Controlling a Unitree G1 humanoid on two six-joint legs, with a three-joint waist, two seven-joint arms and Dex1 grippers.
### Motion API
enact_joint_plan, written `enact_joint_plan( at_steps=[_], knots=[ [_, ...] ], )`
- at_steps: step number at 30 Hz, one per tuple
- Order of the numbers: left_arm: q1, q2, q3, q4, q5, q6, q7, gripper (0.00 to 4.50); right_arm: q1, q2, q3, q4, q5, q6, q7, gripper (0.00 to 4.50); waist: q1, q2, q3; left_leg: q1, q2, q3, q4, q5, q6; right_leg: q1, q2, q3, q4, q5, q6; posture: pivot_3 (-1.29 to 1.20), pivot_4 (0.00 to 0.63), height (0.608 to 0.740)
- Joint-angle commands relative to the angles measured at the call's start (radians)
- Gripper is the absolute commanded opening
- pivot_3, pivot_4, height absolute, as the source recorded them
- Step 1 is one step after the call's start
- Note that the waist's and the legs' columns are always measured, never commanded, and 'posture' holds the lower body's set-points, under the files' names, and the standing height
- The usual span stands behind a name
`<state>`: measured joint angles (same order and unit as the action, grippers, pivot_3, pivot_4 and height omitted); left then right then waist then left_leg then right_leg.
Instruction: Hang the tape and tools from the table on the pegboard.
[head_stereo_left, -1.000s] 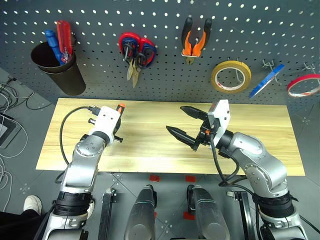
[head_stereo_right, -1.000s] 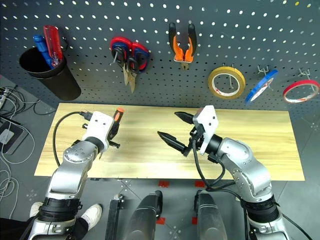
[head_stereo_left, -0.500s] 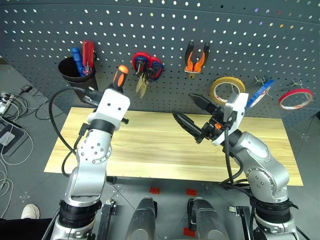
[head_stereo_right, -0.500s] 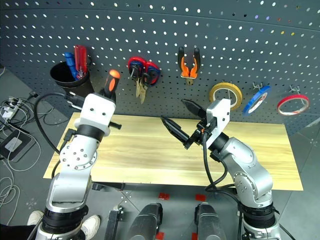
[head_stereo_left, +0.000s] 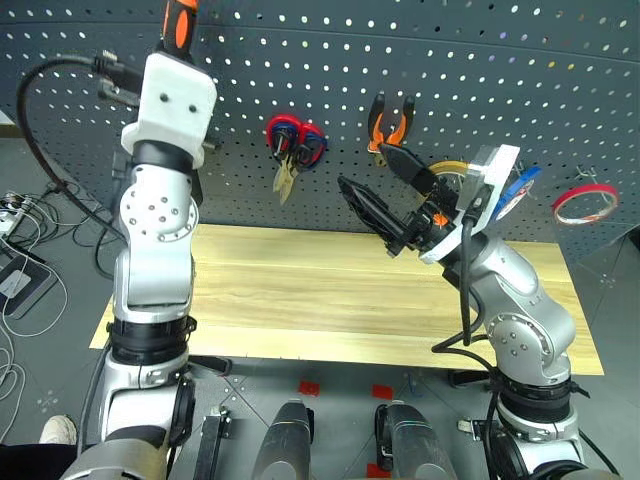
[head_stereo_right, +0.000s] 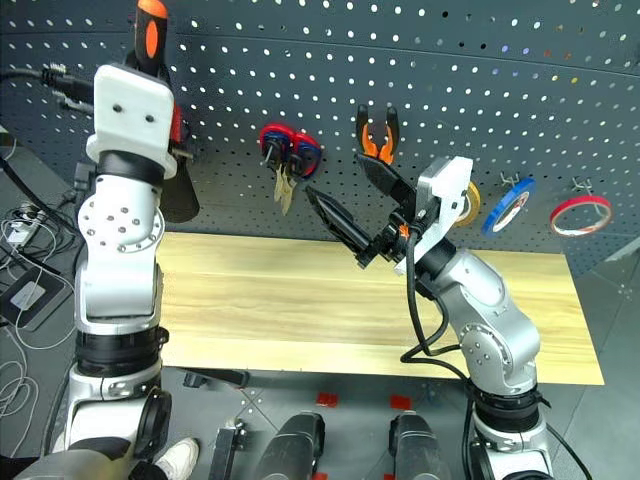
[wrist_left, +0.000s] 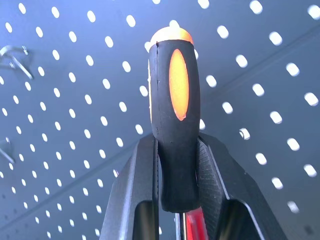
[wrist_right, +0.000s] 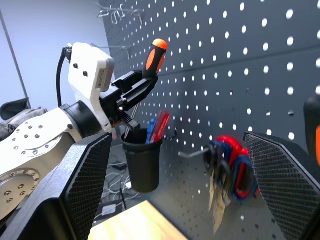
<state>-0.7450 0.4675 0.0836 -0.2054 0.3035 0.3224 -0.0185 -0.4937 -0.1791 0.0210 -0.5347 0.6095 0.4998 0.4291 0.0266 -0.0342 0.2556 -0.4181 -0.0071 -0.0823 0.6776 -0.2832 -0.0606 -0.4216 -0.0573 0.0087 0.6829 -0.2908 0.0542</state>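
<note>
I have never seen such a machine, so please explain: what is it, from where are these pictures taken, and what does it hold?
It is a humanoid robot with two arms. Two pictures come from cameras in its head, looking down over a wooden table toward a pegboard. The other two come from cameras on its wrists. The left gripper is shut on a screwdriver with an orange-and-black handle, raised before the pegboard. The right gripper is open and holds nothing. Pliers, scissors and tape rolls hang on the pegboard.
</note>
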Motion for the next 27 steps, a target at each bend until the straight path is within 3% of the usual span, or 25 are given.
enact_joint_plan(
  at_steps=[1,8,27],
  knots=[
    [-0.046,0.008,0.016,0.017,0.013,-0.049,0.028,0.68,-0.02,0.003,-0.013,-0.016,0.017,-0.003,-0.019,4.5,0.0,0.0,-0.002,0.0,0.0,0.0,0.0,0.0,0.0,0.0,0.0,0.0,0.0,0.0,0.0,0.13,0.162,0.74],
    [-0.068,0.013,0.024,0.102,0.007,-0.109,0.052,0.68,-0.033,0.003,-0.005,-0.022,0.017,-0.01,-0.033,4.5,-0.001,0.0,-0.004,0.0,0.0,0.0,0.0,0.0,0.0,0.0,0.0,0.0,0.001,0.0,0.0,0.13,0.174,0.74],
    [0.059,0.005,0.107,0.129,-0.038,-0.092,0.061,0.68,-0.001,-0.032,0.009,-0.026,0.027,0.017,-0.016,4.5,-0.003,0.0,-0.005,0.001,0.0,0.0,0.002,0.0,0.0,-0.001,0.0,0.001,0.009,0.0,0.0,0.14,0.212,0.74]
  ],
)
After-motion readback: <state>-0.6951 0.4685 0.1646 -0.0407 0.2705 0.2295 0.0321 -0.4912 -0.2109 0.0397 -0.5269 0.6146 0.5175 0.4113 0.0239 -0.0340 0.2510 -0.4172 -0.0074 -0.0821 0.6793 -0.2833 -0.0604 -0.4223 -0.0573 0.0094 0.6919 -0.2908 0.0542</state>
